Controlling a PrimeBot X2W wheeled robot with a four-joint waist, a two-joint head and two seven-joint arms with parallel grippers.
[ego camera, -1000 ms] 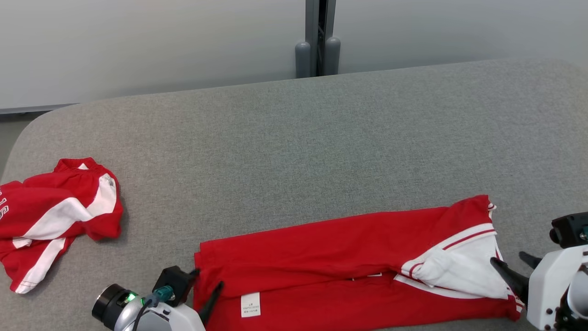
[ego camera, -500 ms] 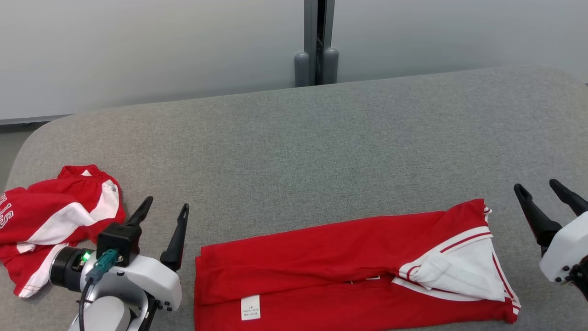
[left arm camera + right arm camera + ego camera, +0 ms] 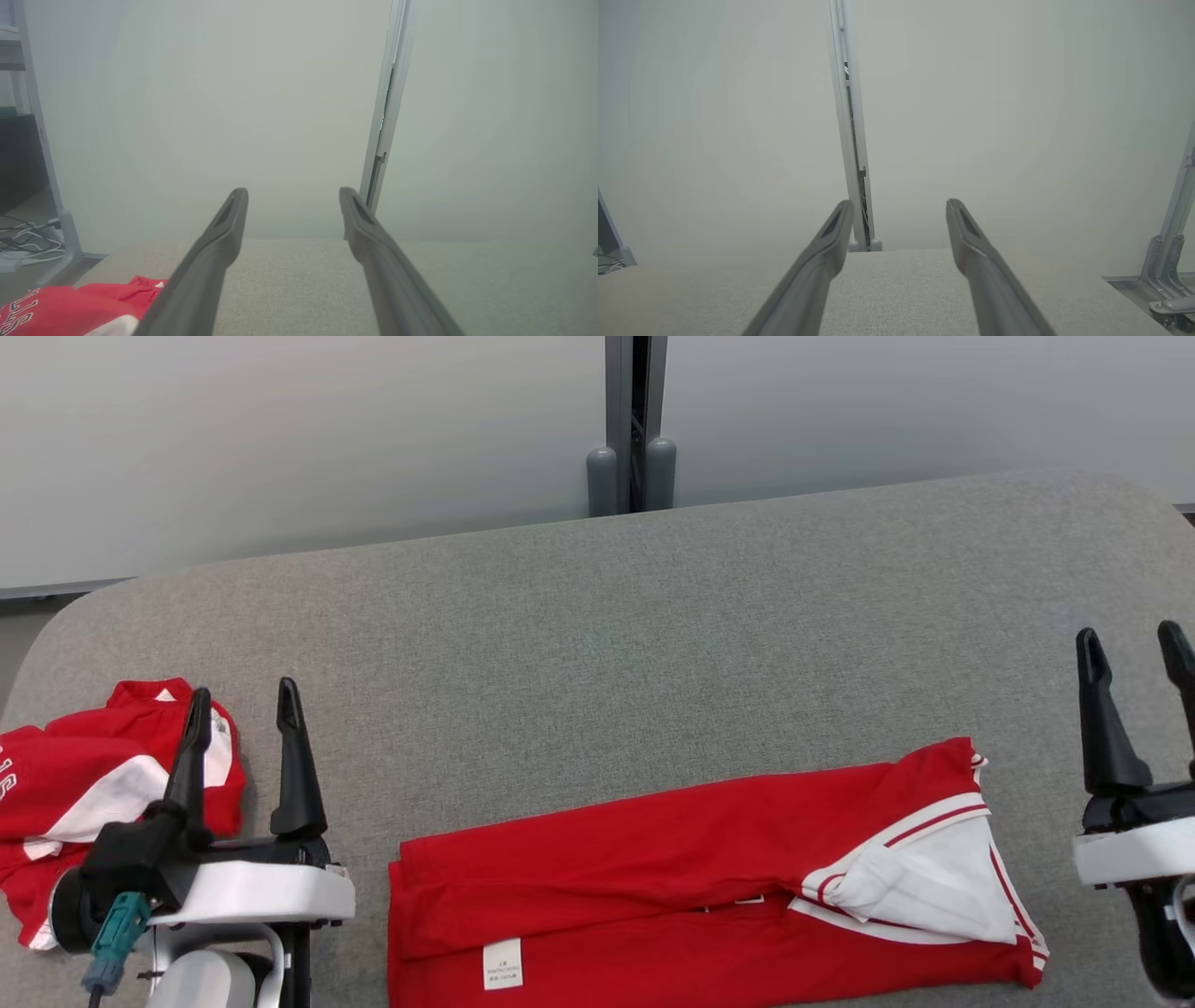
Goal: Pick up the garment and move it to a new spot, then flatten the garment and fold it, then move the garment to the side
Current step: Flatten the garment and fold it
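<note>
The red garment [image 3: 653,868] with a white side panel lies folded lengthwise as a long strip near the front edge of the grey table [image 3: 597,616]. A white label shows at its lower left. My left gripper [image 3: 245,695] stands open to the left of the strip, fingers pointing away, nothing between them; the left wrist view shows the same open left gripper [image 3: 293,192]. My right gripper [image 3: 1130,642] is open at the right edge, apart from the garment's white end, and the right wrist view shows the open right gripper [image 3: 900,203] raised over bare table.
A second red and white garment [image 3: 84,784] lies crumpled at the table's left edge, just behind my left gripper, and shows as a second garment [image 3: 70,310] in the left wrist view. A grey post [image 3: 630,425] stands behind the table against pale panels.
Both grippers have let go of the garment's ends, opened wide and lifted up and outward. The strip stays flat on the table. The head camera shifted slightly.
</note>
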